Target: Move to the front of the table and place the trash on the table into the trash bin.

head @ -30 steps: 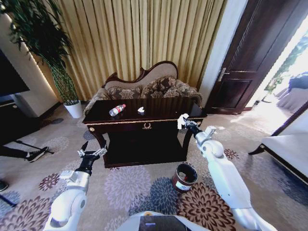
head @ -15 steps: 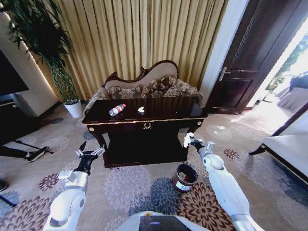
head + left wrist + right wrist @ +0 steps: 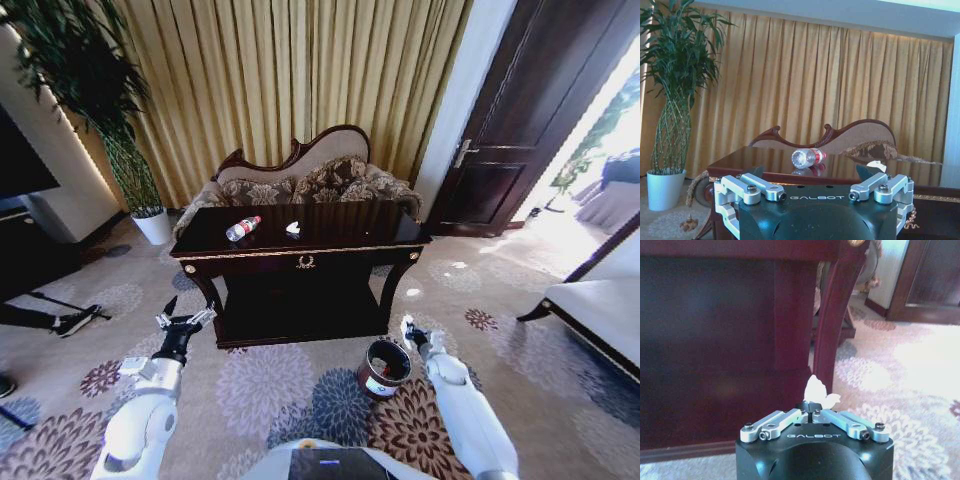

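Bottle (image 3: 243, 228) and paper wad (image 3: 293, 229) on table (image 3: 330, 248) (sofa (image 3: 300, 175) behind); trash bin (image 3: 384, 367) before table, right.

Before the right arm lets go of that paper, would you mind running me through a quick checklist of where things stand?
1. Right gripper shut on the paper wad: ok.
2. Right gripper directly over the trash bin: not ok; in the head view it sits beside the rim, toward the robot's right.
3. Bin upright, mouth open: ok.
4. Left gripper open and low, left of the table: ok.
5. Trash left on the table: not ok; the bottle and another wad remain.
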Tool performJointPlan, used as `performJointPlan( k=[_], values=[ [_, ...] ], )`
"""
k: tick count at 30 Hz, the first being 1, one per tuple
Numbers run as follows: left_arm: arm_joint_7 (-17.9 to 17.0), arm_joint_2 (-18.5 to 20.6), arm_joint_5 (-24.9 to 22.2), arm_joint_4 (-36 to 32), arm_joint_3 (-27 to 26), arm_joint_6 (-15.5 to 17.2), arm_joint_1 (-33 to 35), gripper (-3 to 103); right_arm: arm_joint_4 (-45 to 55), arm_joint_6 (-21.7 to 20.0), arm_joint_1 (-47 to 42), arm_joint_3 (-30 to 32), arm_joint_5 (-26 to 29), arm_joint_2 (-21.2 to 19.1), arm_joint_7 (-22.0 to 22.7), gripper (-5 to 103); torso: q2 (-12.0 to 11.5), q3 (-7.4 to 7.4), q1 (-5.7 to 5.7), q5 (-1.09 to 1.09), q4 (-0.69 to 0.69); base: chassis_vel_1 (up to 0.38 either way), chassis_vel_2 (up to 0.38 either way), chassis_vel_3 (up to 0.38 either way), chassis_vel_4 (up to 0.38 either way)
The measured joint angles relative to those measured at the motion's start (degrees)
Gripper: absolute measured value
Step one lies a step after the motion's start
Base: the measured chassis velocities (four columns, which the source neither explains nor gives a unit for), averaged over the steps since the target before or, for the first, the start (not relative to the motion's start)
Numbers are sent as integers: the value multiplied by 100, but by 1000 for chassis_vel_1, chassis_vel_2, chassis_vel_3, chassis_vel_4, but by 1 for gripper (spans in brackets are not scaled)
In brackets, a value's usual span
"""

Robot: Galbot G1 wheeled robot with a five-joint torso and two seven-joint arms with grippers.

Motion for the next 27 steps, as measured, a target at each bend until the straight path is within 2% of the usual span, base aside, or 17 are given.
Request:
performJointPlan(
  k=[4, 9, 11, 19, 27],
  values=[
    [6, -41, 42, -34, 18, -18, 23, 100, -241, 124, 107, 17, -122, 301, 0, 0, 0, 0, 0, 0, -1, 0, 0, 0, 0],
    [6, -50, 62, -60, 10, -26, 49, 100, -514, 281, 275, 41, -274, 437, 0, 0, 0, 0, 0, -2, 1, 0, 0, 0, 0],
    [6, -50, 66, -47, -6, -42, 58, 100, -696, 380, 360, 68, -323, 480, 0, 0, 0, 0, 0, -1, -3, 0, 0, 0, 0],
    [6, -9, 60, -38, -56, -68, 62, 100, -1051, 510, 664, 232, -573, 475, 0, 0, 0, 0, 0, -1, 0, 0, 0, 0, 0],
    [19, 11, 43, -35, -79, -94, 82, 100, -883, 494, 472, 298, -583, 316, 0, 0, 0, 0, 0, 0, -3, 0, 0, 0, 0]
  ],
)
